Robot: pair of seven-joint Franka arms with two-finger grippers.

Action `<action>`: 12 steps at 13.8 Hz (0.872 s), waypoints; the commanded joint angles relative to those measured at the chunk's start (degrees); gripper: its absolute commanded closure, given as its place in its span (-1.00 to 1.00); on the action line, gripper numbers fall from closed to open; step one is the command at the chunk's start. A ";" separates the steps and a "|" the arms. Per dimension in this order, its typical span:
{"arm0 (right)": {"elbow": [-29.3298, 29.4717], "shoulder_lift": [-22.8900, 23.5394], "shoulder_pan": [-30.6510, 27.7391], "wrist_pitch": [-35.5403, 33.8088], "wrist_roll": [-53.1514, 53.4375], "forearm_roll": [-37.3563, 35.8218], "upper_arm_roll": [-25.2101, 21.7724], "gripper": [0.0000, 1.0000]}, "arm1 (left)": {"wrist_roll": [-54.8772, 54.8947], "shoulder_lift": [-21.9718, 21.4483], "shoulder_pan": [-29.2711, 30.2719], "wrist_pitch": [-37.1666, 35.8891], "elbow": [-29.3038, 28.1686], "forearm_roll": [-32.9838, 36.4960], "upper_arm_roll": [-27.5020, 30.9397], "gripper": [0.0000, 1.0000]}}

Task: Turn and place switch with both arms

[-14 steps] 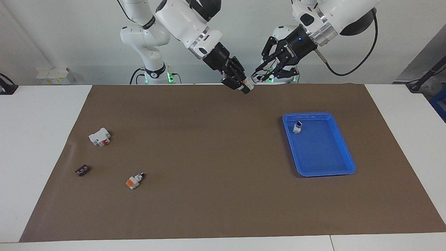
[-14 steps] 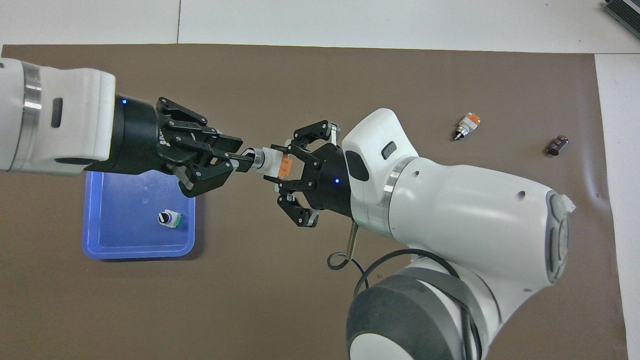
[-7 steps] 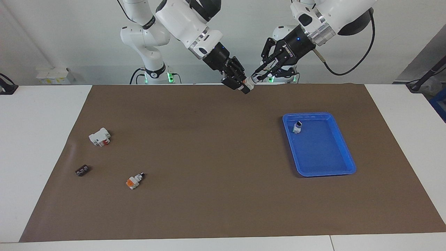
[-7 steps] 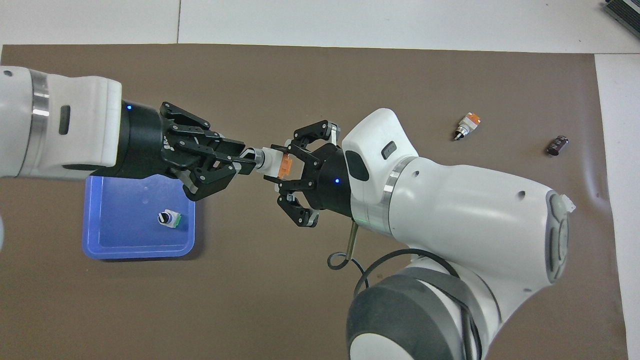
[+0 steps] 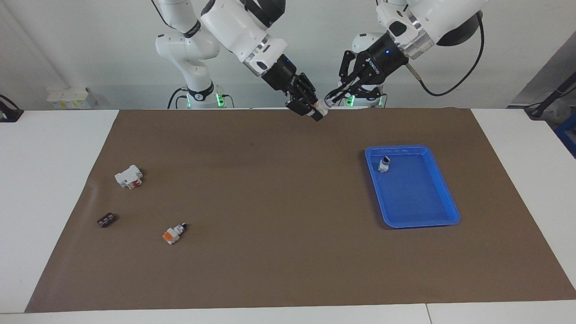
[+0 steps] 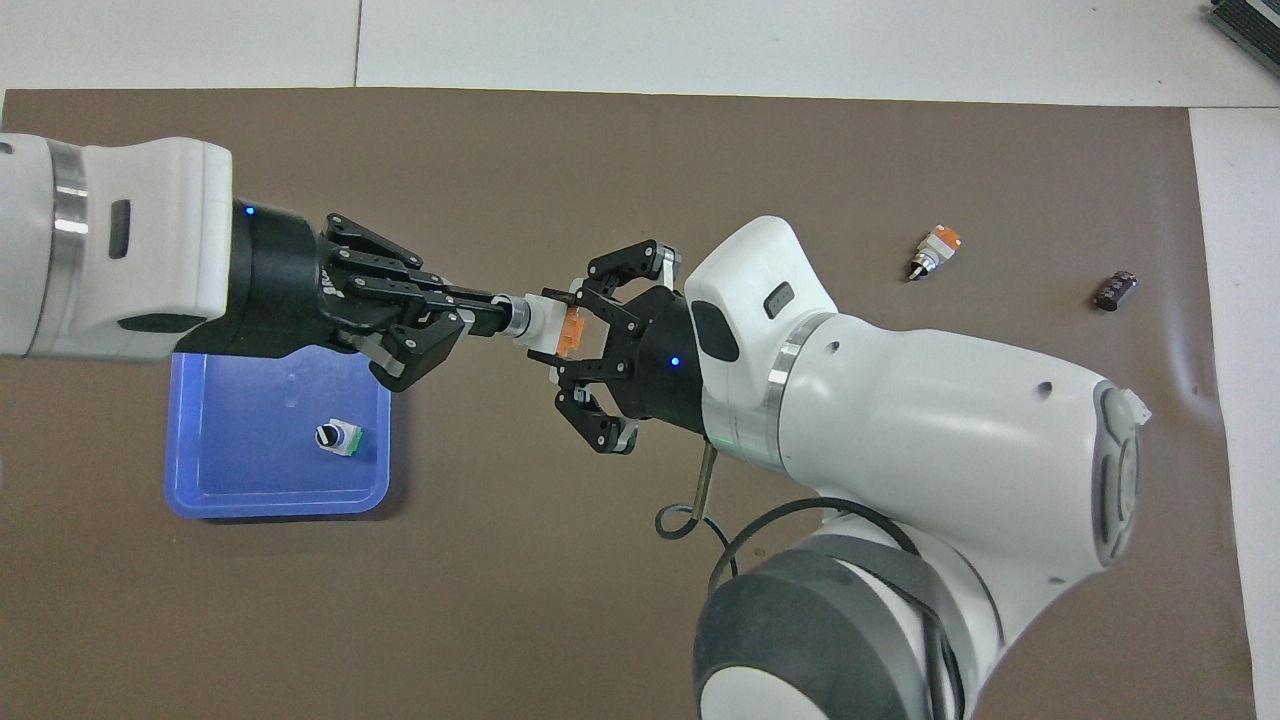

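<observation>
A switch (image 6: 545, 322) with a white body, an orange block and a black knob is held in the air between both grippers, above the brown mat (image 5: 279, 189); it also shows in the facing view (image 5: 320, 107). My right gripper (image 6: 562, 335) is shut on its orange and white body (image 5: 311, 109). My left gripper (image 6: 488, 312) is shut on the black knob end (image 5: 332, 96). A second switch of the same kind (image 5: 173, 233) lies on the mat toward the right arm's end, also in the overhead view (image 6: 936, 250).
A blue tray (image 5: 443, 189) toward the left arm's end holds a small switch with a green block (image 6: 338, 437). A larger white block with a red part (image 5: 128, 176) and a small flat black piece (image 5: 106, 220) lie near the second switch.
My left gripper has turned slightly and closed on the knob. My right gripper and the switch body have stayed in place.
</observation>
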 commanded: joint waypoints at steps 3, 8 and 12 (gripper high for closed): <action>-0.93 -0.78 -0.58 0.62 0.97 -0.13 0.52 1.00 | -15.90 -3.03 -0.43 -1.81 -1.71 -0.72 -0.20 1.00; -0.93 -0.78 -0.58 0.62 1.06 -0.13 0.52 1.00 | -27.77 -3.73 -0.34 -3.30 -1.62 1.22 -0.11 1.00; -0.93 -0.78 -0.67 0.62 0.97 -0.13 0.52 1.00 | -41.64 -4.52 -0.25 -3.92 -1.53 0.87 -0.11 1.00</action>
